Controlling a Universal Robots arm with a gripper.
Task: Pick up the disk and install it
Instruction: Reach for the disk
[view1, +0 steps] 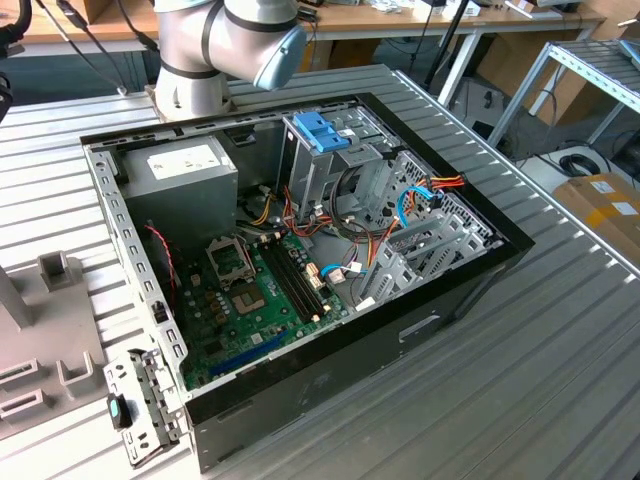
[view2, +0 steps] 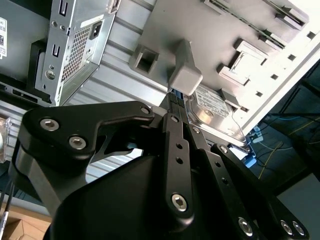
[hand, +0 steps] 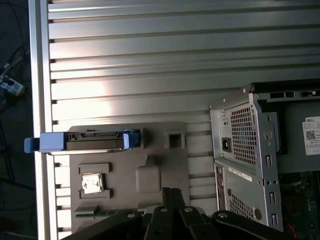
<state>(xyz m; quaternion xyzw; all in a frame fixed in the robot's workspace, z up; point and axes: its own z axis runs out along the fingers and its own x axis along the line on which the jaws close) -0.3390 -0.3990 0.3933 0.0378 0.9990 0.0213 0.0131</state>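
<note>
The disk (hand: 85, 141) stands on edge in a slot at the rim of the grey fixture plate (hand: 125, 162) and has not been lifted. The task looks barely begun: both the pick and the fitting into the computer case (view1: 330, 370) are left. The pincer (hand: 168, 191) hangs over the plate, apart from the disk, its fingers drawn together on nothing. The first wrist view gives the disk's blue rails edge-on. The second wrist view shows its labelled metal face. The exterior view shows the case's open interior beside the plate, with the drive cage (view1: 312, 172).
</note>
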